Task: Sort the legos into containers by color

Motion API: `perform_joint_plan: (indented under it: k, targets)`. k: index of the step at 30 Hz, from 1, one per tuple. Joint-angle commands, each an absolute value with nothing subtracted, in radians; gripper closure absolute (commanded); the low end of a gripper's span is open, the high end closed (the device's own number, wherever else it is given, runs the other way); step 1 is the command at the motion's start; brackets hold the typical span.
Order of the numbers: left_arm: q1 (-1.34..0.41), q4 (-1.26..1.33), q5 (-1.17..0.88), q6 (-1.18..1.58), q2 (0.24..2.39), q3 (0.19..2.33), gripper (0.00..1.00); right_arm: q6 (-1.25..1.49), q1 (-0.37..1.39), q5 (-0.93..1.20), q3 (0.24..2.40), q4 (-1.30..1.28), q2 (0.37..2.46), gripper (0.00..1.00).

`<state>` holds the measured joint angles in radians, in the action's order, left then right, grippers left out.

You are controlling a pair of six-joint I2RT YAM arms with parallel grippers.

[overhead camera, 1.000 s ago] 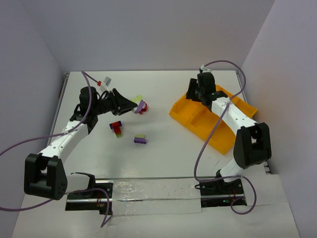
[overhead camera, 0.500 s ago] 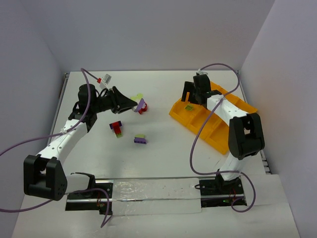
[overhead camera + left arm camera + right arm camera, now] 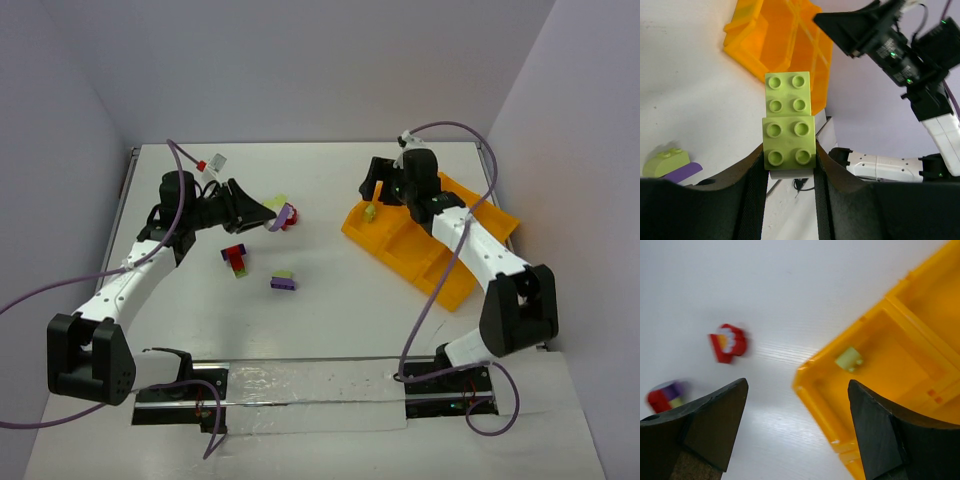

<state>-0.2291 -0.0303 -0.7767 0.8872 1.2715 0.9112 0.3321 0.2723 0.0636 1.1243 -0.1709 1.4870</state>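
Observation:
My left gripper is shut on two joined pale yellow-green bricks, held above the table; the left wrist view shows the gripper clamping the lower one. A purple piece and a red brick show at the same spot from above; I cannot tell whether they are attached. My right gripper is open and empty over the left corner of the orange-yellow tray. In the right wrist view the gripper is above that corner of the tray. One yellow-green brick lies in the corner compartment, also seen from above.
A red clump and a purple and yellow-green clump lie on the table left of centre. The latter shows in the left wrist view. A red brick and a blurred mixed clump lie left of the tray.
My right gripper has moved only a little, over the tray's left corner, and a yellow-green brick now lies uncovered in the corner compartment. The left gripper has barely moved.

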Motion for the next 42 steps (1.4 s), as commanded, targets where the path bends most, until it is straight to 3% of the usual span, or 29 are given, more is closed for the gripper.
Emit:
perform_joint_plan:
  k: [1, 6, 17, 42]
  targets:
    - [-0.225, -0.001, -0.788, 0.857, 1.212, 0.919, 1.0, 0.338, 0.317, 0.191, 1.063, -0.021, 1.363, 0.12]
    - [-0.225, 0.027, -0.808, 0.84, 1.203, 0.903, 1.0, 0.409, 0.347, 0.397, 0.984, 0.129, 1.289, 0.13]
    - [-0.23, 0.125, -0.872, 0.851, 1.194, 0.858, 1.0, 0.679, 0.375, 0.843, 0.926, 0.485, 1.339, 0.14]
    - [-0.231, 0.547, -0.926, 1.126, 1.199, 0.75, 1.0, 0.893, 0.504, 0.963, 0.958, 0.741, 1.51, 0.2]
